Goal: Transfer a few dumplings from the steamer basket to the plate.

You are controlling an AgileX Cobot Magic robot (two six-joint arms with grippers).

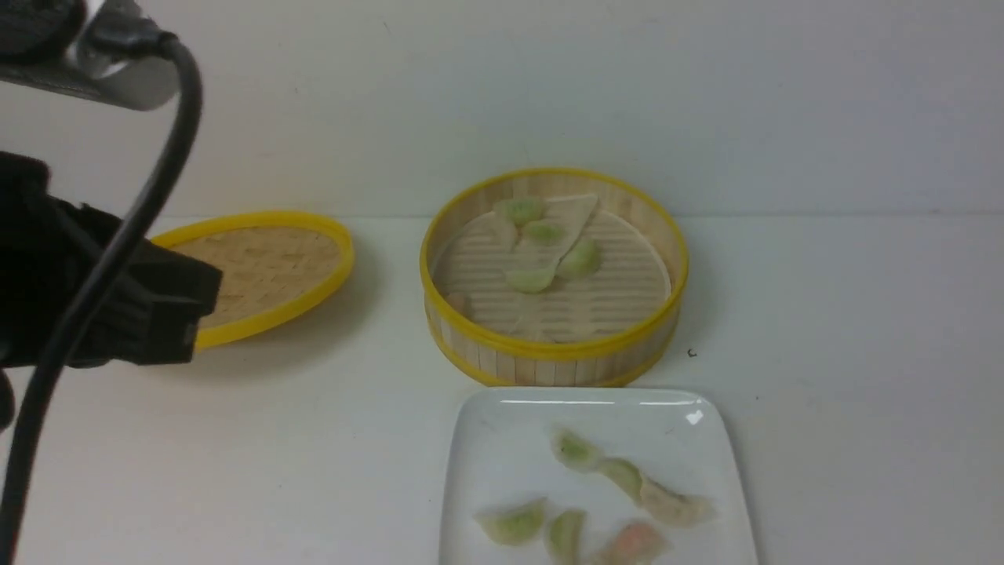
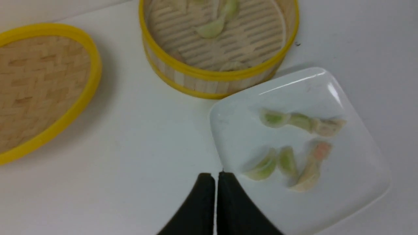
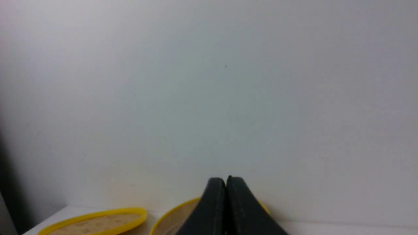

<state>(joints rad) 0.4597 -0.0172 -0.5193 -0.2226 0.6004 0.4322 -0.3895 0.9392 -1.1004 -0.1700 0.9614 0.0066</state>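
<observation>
The steamer basket (image 1: 549,349) stands mid-table and holds several pale green dumplings (image 1: 530,278). The white plate (image 1: 510,439) lies just in front of it with several dumplings (image 1: 514,524), green, whitish and one pinkish-orange. In the left wrist view my left gripper (image 2: 215,176) is shut and empty. It hangs above the table on the left, near the woven lid and well away from the plate, with the basket (image 2: 202,81) beyond. My right gripper (image 3: 226,179) is shut and empty and faces the wall, with the basket's rim (image 3: 169,213) low behind it. It is out of the front view.
The flat woven yellow-rimmed lid (image 1: 263,263) lies on the table left of the basket; it also shows in the left wrist view (image 2: 39,81) and the right wrist view (image 3: 98,220). My left arm's black body (image 1: 118,314) and cable fill the front view's left side. A white wall stands behind.
</observation>
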